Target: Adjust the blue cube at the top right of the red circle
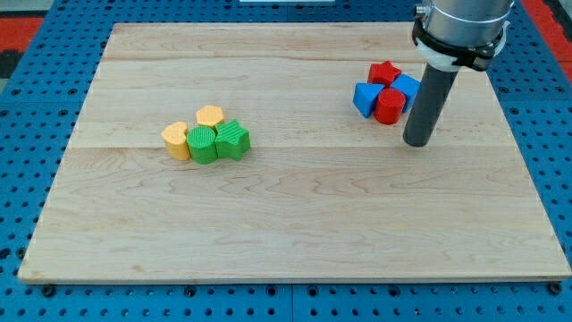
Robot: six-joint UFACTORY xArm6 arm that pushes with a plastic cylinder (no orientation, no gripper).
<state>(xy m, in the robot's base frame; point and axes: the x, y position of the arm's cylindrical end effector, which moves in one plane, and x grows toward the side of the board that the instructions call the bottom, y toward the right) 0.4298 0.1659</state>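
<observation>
The red circle (390,105), a short red cylinder, stands near the view's top right on the wooden board (295,224). The blue cube (407,87) touches it at its upper right and is partly hidden behind the rod. A red star block (385,72) sits just above the cylinder, and a blue wedge-like block (365,97) touches it on the left. My tip (416,143) rests on the board just right of and below the red circle, a short gap from it, below the blue cube.
A second cluster lies left of centre: a yellow heart-like block (176,139), a yellow hexagon-like block (210,115), a green cylinder (203,143) and a green star-like block (232,139). The board lies on a blue pegboard (36,54).
</observation>
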